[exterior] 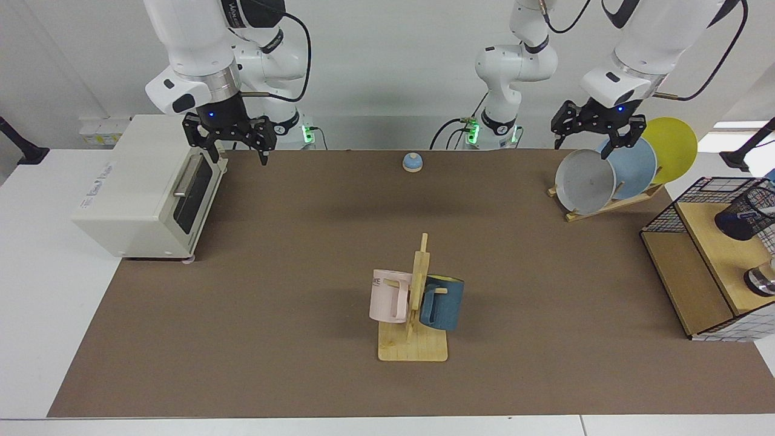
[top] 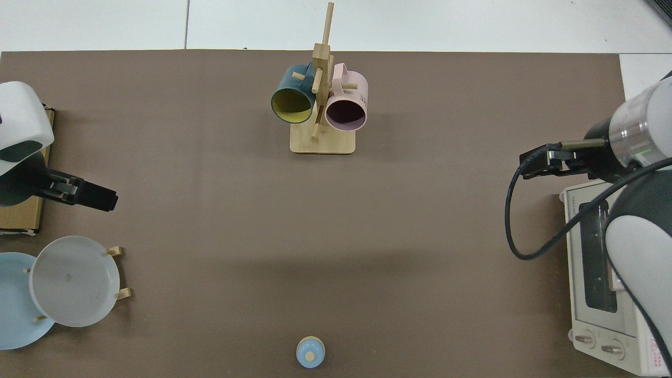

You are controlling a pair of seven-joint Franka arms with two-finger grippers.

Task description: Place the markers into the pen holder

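Facing view, read from its left: the right gripper [exterior: 239, 148] hangs above the toaster oven [exterior: 142, 188] at upper left, fingers spread and holding nothing; this arm waits. Past the bell [exterior: 412, 161] and the mug tree [exterior: 415, 303] at centre, the left gripper [exterior: 580, 144] hovers at upper right over the grey plate [exterior: 585, 181] in the dish rack, its fingers parted and empty too. The holder [exterior: 746, 213] stands tilted on the wooden shelf of the wire rack [exterior: 696, 242] at the far right edge, lower right of the left gripper and well apart from it; that arm is clearly the nearer. A white and blue bit shows inside the holder, perhaps the marker; its axis cannot be told. The brown mat [exterior: 303, 272] is flat and open between them, leaving ample room, in my judgement.
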